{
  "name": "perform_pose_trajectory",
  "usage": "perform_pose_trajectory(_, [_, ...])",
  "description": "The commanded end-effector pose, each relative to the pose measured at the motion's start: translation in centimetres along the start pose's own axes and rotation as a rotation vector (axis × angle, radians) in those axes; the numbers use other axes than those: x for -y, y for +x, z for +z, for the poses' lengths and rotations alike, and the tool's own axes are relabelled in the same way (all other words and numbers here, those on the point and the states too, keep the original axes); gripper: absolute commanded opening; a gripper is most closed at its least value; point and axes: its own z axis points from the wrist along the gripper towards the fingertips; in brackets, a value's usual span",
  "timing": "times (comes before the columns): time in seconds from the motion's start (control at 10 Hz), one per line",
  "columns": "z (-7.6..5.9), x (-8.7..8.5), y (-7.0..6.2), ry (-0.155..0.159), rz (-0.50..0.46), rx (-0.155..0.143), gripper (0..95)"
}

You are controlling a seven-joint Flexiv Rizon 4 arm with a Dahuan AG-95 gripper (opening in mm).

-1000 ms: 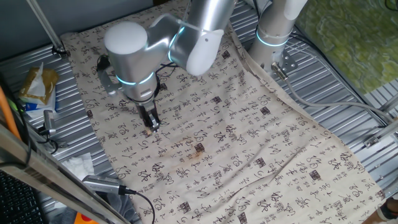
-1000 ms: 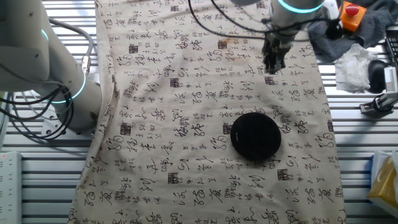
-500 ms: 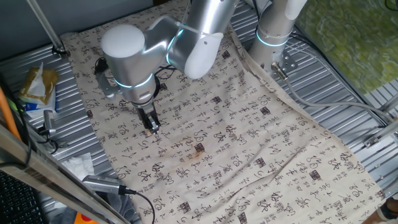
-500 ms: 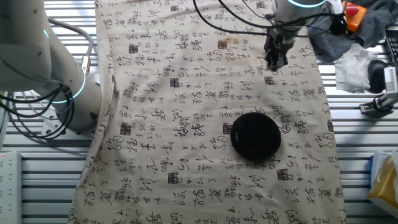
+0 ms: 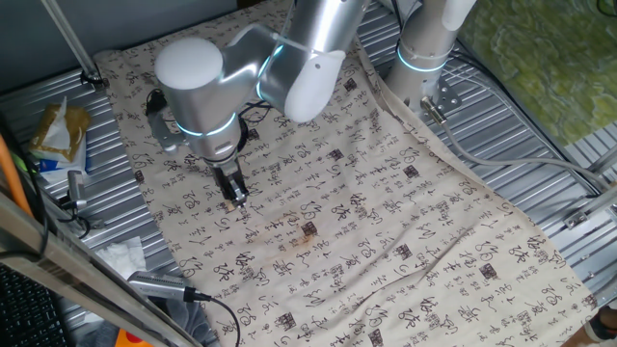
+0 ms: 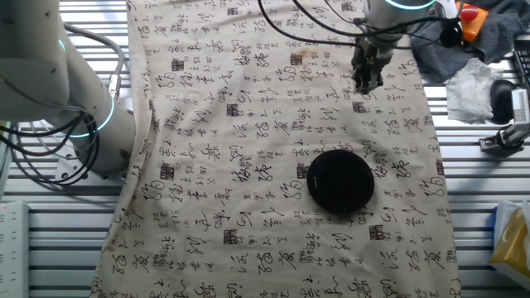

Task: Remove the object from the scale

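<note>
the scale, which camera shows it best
The other fixed view shows it best: the scale lies whole and unblocked on the cloth. In one fixed view I cannot find it; the arm probably hides it.

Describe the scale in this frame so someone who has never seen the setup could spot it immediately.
Start from the beige cloth printed with black characters that covers the table. In the view facing the arm's base, the scale lies flat on the cloth's lower right part, well away from the gripper. It is a solid black round disc, far larger than any printed character, with nothing on top.
</note>
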Motion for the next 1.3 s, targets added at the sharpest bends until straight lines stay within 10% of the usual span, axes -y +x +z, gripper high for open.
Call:
perform_pose_trajectory(0.1, [-0.11,0.07,0.24,0.003,-0.025,0.028,0.0])
perform_pose_trajectory(1.3, [-0.11,0.07,0.24,0.007,-0.357,0.006,0.0])
